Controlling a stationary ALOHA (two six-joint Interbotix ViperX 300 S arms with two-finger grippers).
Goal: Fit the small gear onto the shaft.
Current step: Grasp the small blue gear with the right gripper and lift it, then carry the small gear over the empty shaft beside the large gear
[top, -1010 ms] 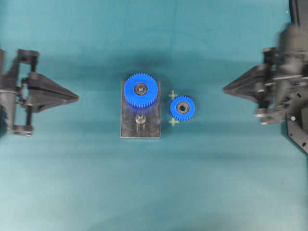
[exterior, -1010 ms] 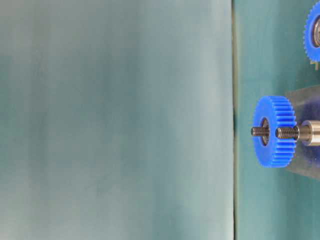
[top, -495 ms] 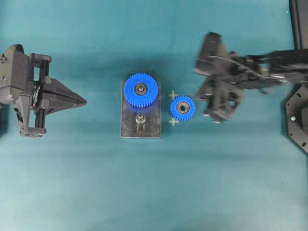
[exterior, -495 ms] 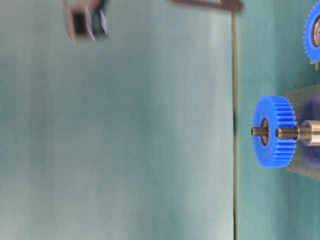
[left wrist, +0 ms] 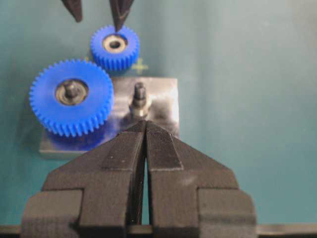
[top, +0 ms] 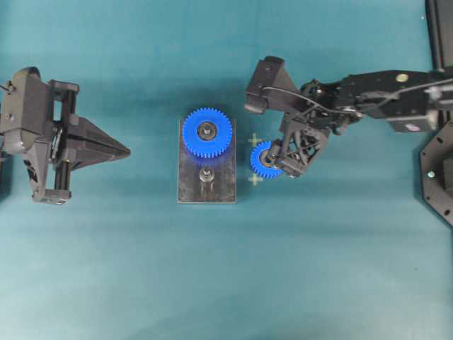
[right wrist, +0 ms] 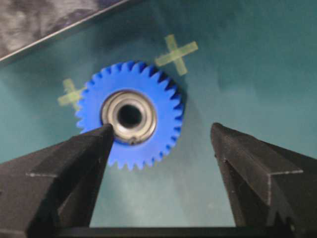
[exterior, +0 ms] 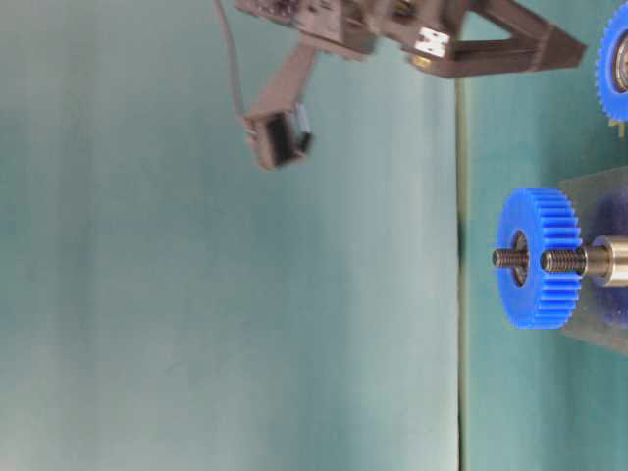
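The small gear (top: 262, 160) lies flat on the teal mat just right of the dark plate (top: 225, 185); it also shows in the right wrist view (right wrist: 130, 115) and the left wrist view (left wrist: 115, 45). The shaft (top: 206, 175) stands on the plate in front of the larger blue gear (top: 207, 132). My right gripper (top: 284, 160) is open above the small gear's right edge. In its wrist view (right wrist: 161, 131) one finger overlaps the gear's rim and the other stands off to the side. My left gripper (top: 127, 150) is shut and empty, left of the plate, pointing at the shaft (left wrist: 140, 96).
Two yellow-green tape crosses (top: 255, 141) (top: 255, 179) flank the small gear. The table-level view shows the larger gear (exterior: 538, 257) on its own pin, the shaft (exterior: 569, 260) and my right arm (exterior: 442, 39) overhead. A black fixture (top: 437, 170) sits at the right edge.
My right arm swung in from the right edge and came down over the small gear with jaws open. My left gripper crept slightly right. The gears and plate have not moved.
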